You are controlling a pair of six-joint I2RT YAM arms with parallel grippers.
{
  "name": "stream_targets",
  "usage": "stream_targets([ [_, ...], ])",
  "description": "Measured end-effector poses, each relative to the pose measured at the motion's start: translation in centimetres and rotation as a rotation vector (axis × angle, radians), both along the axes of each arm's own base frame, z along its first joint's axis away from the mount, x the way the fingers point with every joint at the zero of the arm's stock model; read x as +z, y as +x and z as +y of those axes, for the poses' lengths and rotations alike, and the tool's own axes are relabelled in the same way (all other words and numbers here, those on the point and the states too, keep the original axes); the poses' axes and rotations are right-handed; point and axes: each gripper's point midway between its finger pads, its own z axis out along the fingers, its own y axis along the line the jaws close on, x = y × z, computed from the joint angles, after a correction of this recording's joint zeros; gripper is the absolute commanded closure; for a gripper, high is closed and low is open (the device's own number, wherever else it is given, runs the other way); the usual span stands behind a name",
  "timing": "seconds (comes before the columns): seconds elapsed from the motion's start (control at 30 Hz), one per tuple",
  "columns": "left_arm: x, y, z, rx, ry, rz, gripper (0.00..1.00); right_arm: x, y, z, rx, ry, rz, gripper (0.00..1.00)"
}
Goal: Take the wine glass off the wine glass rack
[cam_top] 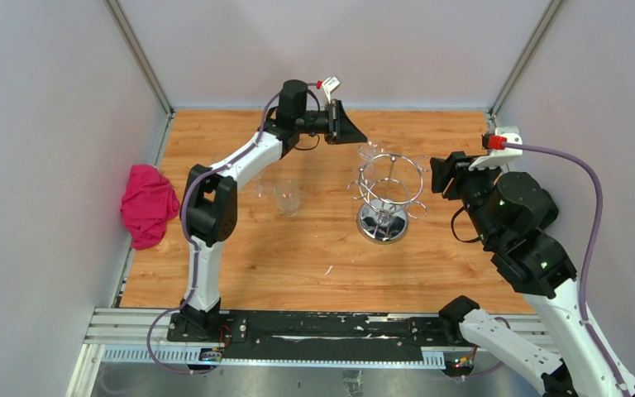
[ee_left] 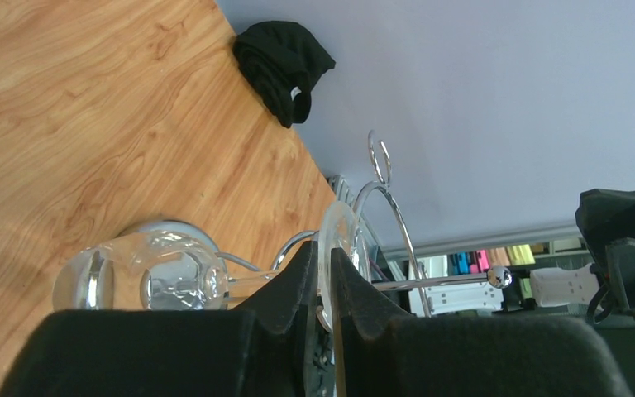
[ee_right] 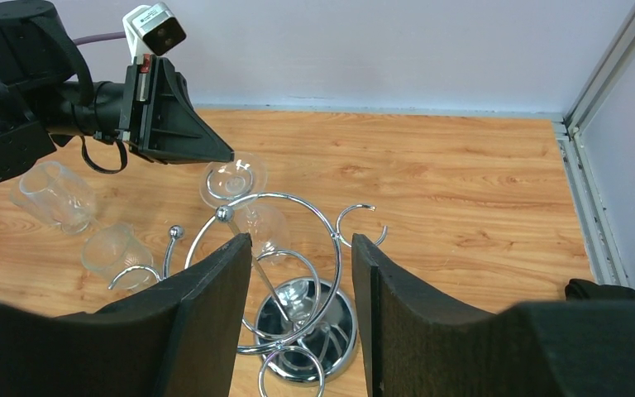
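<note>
1. The glass hangs upside down on the rack. Its foot is caught in a hook on the far left side and its bowl hangs below, above the bench.
2. The left hand is closed on the rim of the foot; the left wrist view shows the thin disc nipped between its two pads.
3. The right hand is open and empty, near the rack's right side, touching nothing that I can see.
4. The glass looks thin and clear, so likely light, stiff, slick and brittle. The stem is probably its weakest part, and a twist or a knock against the wire could snap it.
5. The foot's rim offers only a small, slippery hold, and the bowl's weight hangs off it, so the glass may swing or slip. A hold on the stem just under the foot looks surer, if the hook leaves room.
6. The rack is light wire on a small base and may tip if the foot drags, so the foot should slide out through the hook's open end.
</note>
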Motion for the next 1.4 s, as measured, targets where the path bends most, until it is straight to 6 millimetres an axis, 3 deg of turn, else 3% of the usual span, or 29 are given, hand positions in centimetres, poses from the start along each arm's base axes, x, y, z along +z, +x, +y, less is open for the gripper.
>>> stream_targets([
  [0.3,0.1,0.0,0.0,-0.003,-0.005,0.001,1.00,-0.2,0.1,0.1,0.000,0.000,0.002,0.47],
  [0.7,0.2,-0.1,0.0,-0.001,-0.011,0.054,1.00,-0.5,0.3,0.2,-0.003,0.004,0.006,0.47],
  [1.13,0.6,1.8,1.7,0.050,-0.044,0.127,1.00,-0.8,0.5,0.3,-0.006,0.005,0.004,0.47],
  [1.4,0.2,1.9,1.9,0.057,-0.051,0.130,1.00,-0.9,0.6,0.1,-0.016,0.004,0.005,0.47],
])
